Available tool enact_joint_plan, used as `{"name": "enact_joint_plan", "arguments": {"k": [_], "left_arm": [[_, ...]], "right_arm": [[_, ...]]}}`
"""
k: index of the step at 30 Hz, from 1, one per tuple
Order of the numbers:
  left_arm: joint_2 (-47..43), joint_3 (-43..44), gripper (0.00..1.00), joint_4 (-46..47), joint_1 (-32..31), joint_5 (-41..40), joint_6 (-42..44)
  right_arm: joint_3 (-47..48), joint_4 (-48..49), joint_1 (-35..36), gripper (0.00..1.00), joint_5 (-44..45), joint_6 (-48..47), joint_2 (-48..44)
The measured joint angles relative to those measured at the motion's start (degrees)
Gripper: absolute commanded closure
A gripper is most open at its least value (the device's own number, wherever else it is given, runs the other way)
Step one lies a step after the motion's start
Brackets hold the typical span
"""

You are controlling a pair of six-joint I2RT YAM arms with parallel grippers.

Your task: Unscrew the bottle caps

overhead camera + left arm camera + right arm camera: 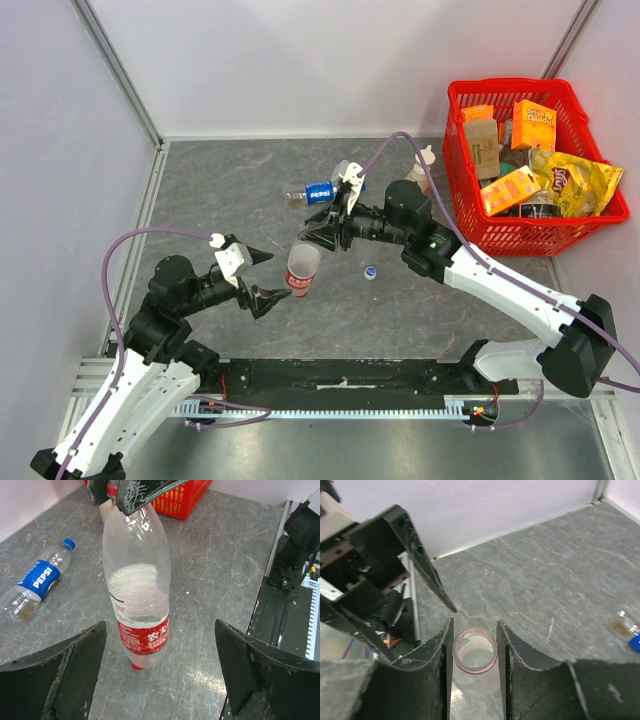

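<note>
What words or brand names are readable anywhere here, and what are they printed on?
"PEPSI": on the blue label of the lying bottle.
White print on the red-label bottle: too blurred to read.
Print on the yellow bag and orange boxes in the red basket: too small to read.

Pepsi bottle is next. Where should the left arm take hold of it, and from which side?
Probably best to take the Pepsi bottle across its labelled middle, coming down from above: it lies on its side on the table, so both flanks are free to the jaws and the blue cap is left exposed.
</note>
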Motion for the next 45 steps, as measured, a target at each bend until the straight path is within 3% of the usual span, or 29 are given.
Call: {"name": "enact_joint_plan", "arguments": {"k": [8,20,34,45], "left_arm": [[0.0,0.0,0.05,0.0,0.0,-1.3,0.0],[0.7,0.0,0.05,-0.4,0.0,-3.9,0.3],[2.3,0.0,0.04,-1.7,0.0,-5.3,0.5],[2.6,0.3,0.04,-2.5,0.0,-5.8,0.5]], "right_arm": [[1.6,-5.7,0.0,1.00,7.2,-6.9,0.5],[4.0,-4.8,3.6,1.00,16.8,-11.8,6.0],[8.2,-2.2,5.0,1.00,20.0,-12.8,16.8],[7.4,0.2,5.0,1.00,20.9,-12.1,18.2]]}}
